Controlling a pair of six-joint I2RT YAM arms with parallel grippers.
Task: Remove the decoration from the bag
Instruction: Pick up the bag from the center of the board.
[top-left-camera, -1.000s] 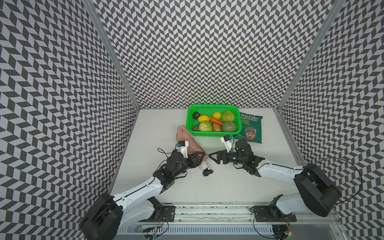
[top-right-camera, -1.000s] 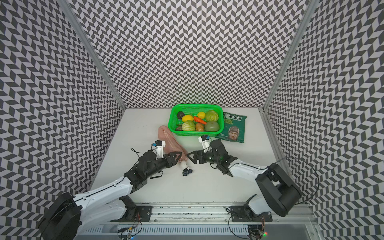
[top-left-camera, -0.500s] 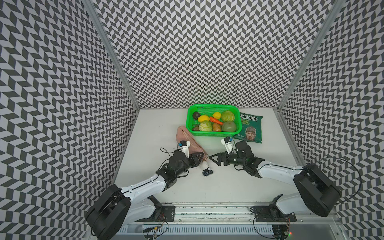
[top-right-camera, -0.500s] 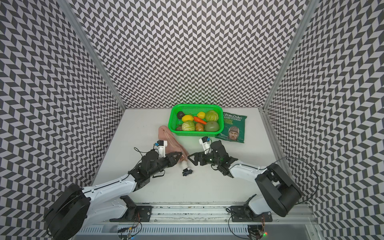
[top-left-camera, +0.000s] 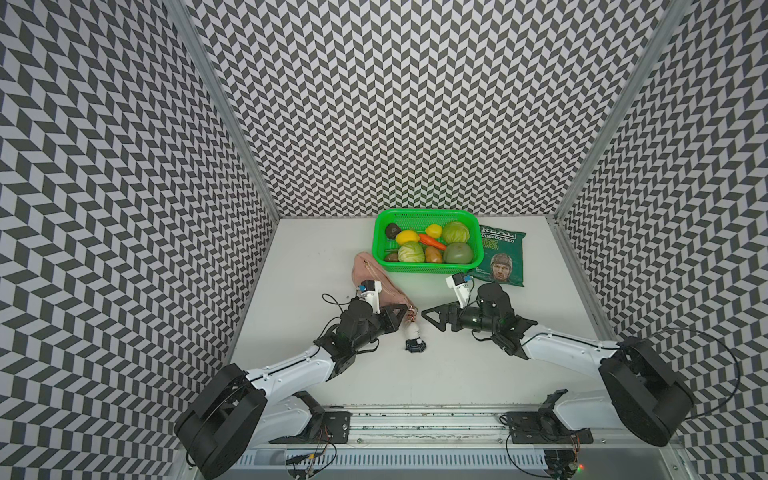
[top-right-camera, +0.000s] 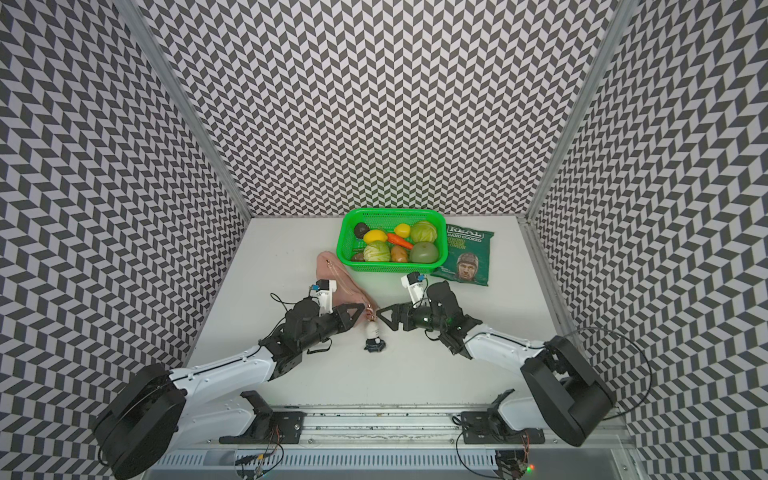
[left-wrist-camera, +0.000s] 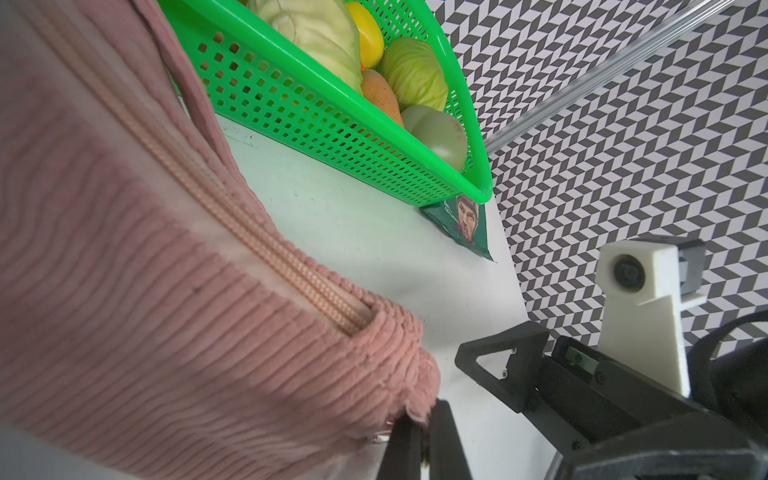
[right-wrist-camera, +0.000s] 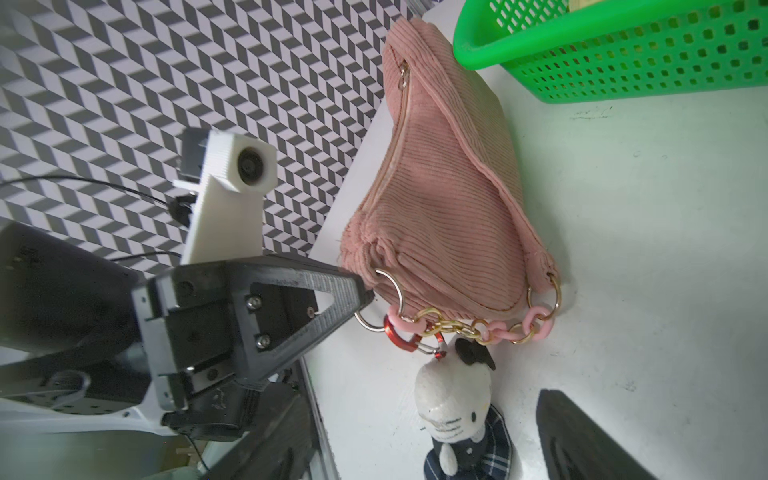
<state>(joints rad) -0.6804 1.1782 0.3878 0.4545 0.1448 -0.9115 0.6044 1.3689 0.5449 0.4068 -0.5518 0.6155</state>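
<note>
- My left end effector is pinched fully closed on the near corner of the pink corduroy bag. The frayed fabric edge sits between its tips, right by a silver ring.
- My right end effector stands wide open and grips nothing. Its tips are near the head end of the decoration but apart from it, facing the left end effector across the bag's corner.
- The decoration, a white plush cat in a navy plaid dress, hangs between the two end effectors, just off the bag's near corner.
- Its long axis runs up and down, with the head up and the navy end toward the table.
- A red carabiner at its head is hooked into the pink-and-gold chain hanging from the bag's rings, so the decoration is attached to the bag.
- The bag lies zip-up. Its long axis slants from beside the green basket of vegetables toward the table's middle.
- A dark green crisp packet lies flat on the basket's other side.
</note>
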